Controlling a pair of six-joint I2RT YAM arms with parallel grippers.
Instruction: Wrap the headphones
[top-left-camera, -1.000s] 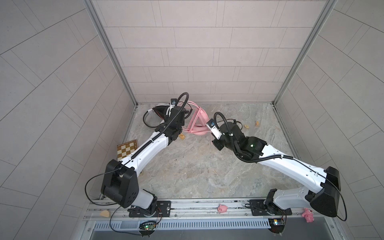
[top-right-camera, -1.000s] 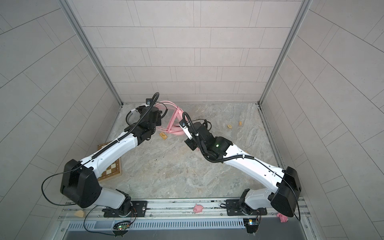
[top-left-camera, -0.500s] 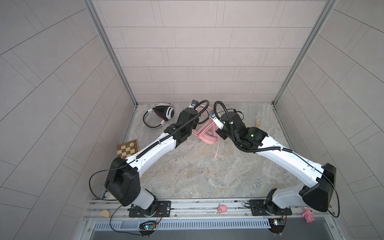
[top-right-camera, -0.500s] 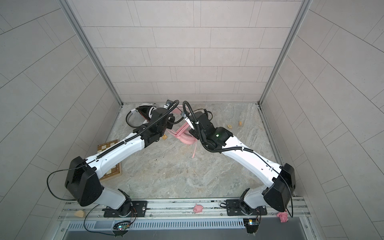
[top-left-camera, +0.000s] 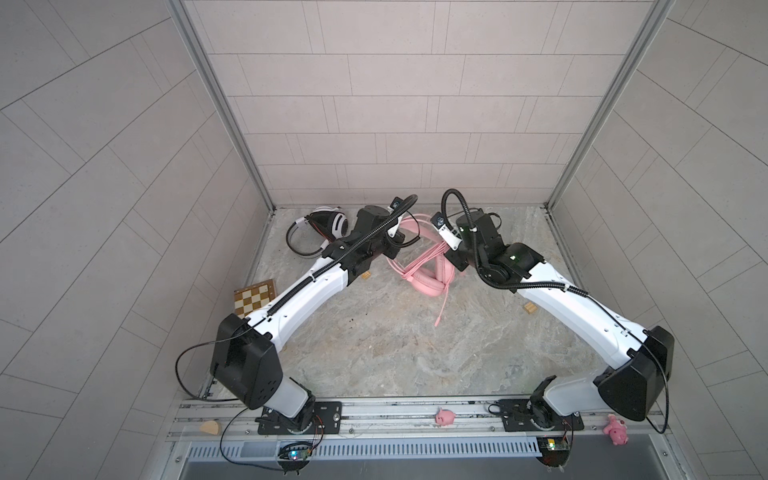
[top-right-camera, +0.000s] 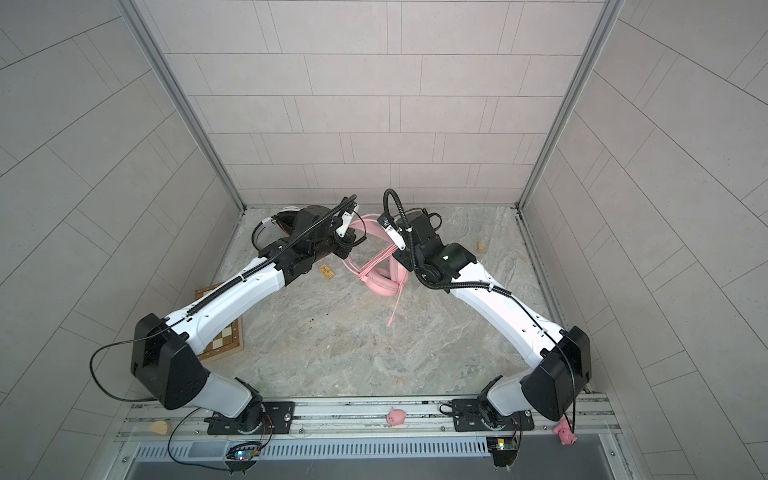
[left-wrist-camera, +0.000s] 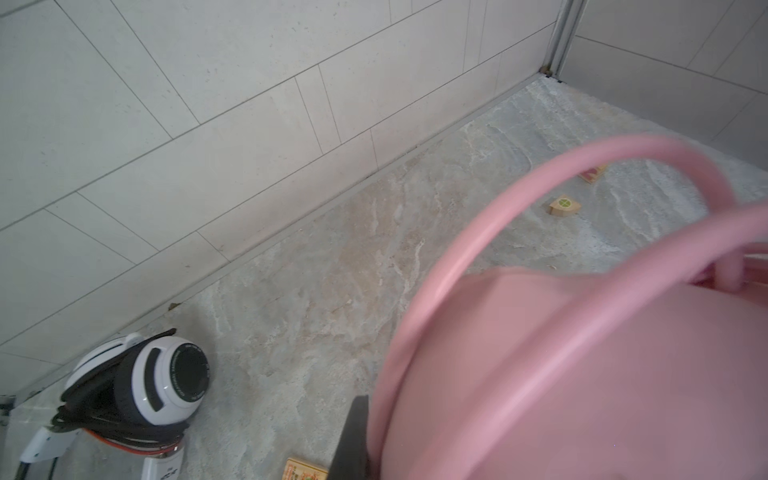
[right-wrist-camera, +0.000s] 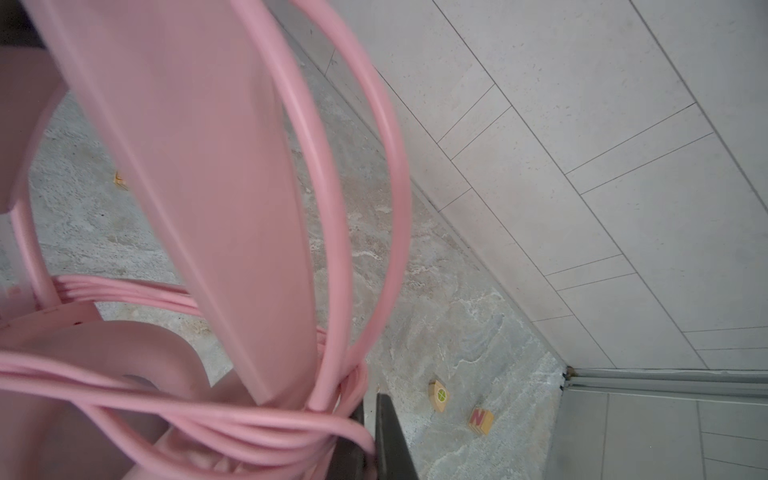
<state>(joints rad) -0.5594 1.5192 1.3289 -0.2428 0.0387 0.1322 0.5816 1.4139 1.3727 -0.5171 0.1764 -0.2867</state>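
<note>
So the pink headset (top-left-camera: 424, 284) sits near the back middle of the table (top-left-camera: 395, 353), right between the two arms, cups down on the stone. Its cable (right-wrist-camera: 249, 424) is looped around it in several turns, and a loose tail (top-left-camera: 441, 309) trails toward the front.

The right gripper (right-wrist-camera: 370, 444) has its fingers (right-wrist-camera: 390, 432) nearly pressed together, pinching the cable bundle where it bunches up. The left gripper (top-left-camera: 392, 248) is clamped on the pink headset from the other side. Only one dark finger (left-wrist-camera: 353, 436) shows in its wrist view, tight against the pink shell.

The white headset (top-left-camera: 334, 222) lies in the back left corner with its black cord bunched around it, well apart from the action. A checkerboard (top-left-camera: 253, 297) sits by the left wall.
</note>
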